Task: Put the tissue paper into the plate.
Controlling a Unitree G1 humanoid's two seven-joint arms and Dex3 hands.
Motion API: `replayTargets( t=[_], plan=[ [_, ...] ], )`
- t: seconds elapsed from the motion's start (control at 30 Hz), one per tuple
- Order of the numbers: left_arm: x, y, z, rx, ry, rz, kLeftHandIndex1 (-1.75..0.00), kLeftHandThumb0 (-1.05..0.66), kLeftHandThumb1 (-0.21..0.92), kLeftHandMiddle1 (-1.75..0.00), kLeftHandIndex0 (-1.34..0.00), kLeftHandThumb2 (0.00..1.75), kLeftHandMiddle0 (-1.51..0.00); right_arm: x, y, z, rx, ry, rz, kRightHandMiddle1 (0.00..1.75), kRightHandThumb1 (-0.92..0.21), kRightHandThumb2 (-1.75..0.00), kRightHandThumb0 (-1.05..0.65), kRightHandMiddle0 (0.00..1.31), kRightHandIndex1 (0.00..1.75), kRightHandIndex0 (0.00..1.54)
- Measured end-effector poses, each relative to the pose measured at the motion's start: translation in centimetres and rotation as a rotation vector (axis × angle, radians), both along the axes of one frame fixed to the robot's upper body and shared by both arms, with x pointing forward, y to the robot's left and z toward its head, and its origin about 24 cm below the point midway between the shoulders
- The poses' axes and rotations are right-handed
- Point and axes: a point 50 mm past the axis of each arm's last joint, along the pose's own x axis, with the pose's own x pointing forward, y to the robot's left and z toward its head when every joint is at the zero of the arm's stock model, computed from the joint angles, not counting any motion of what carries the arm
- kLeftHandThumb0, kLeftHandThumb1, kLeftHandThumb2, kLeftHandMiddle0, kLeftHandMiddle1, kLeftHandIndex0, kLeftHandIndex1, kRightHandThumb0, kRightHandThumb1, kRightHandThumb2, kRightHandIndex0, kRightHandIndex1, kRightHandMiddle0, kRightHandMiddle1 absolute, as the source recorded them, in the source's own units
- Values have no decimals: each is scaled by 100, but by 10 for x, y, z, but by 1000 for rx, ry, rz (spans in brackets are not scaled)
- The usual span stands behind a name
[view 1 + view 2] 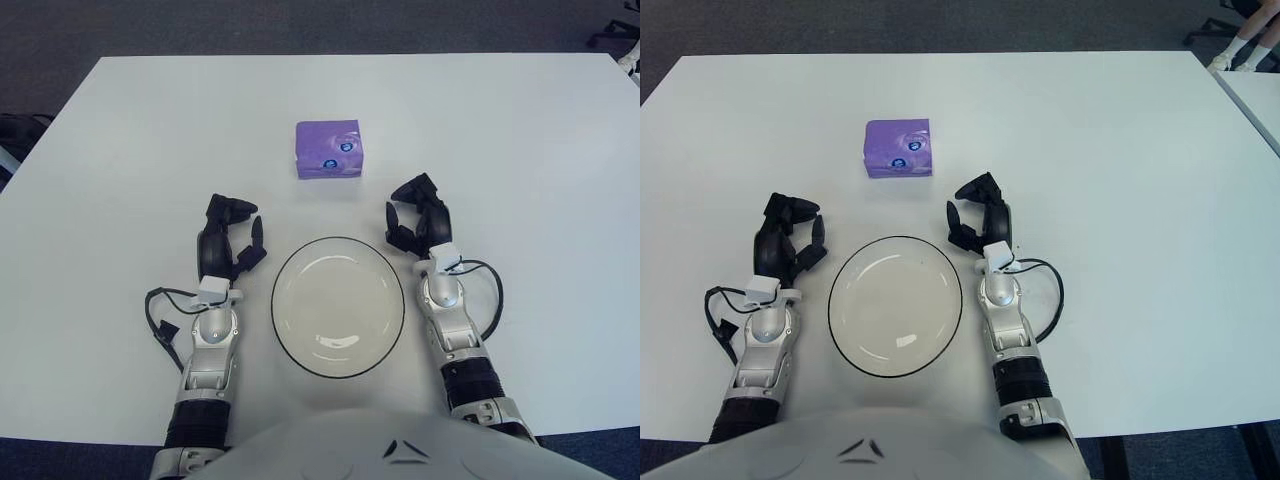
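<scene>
A purple pack of tissue paper [328, 149] lies on the white table, beyond the plate. The white plate [338, 305] with a dark rim sits near the table's front edge, between my two hands, and holds nothing. My left hand [232, 234] shows just left of the plate, fingers loosely curled and holding nothing. My right hand [415, 219] shows at the plate's upper right, below and right of the tissue pack, fingers relaxed and empty.
The white table [520, 150] stretches wide on all sides of the objects. Dark carpet lies beyond its far edge. A black cable [160, 320] loops beside my left forearm, another beside my right forearm [494, 300].
</scene>
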Motion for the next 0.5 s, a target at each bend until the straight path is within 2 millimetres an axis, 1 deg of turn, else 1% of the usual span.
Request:
replayTargets(
  t=[0.23,0.37,0.5],
  plan=[
    [-1,2,0,4,-4,8,-175,-38,69,-172,-33,85,-55,-1,-20,8,-155,-32,6,175,-56,-101,-41,42,158,68],
    [-1,2,0,4,-5,8,-175,-38,69,-172,-33,86,-55,5,-25,16,-224,-55,43,175,-56,-103,-41,43,163,71],
    [-1,2,0,5,-7,11,-175,-38,68,-173,-33,86,-55,11,-33,27,-301,-96,70,175,-56,-101,-41,42,162,73]
  ],
)
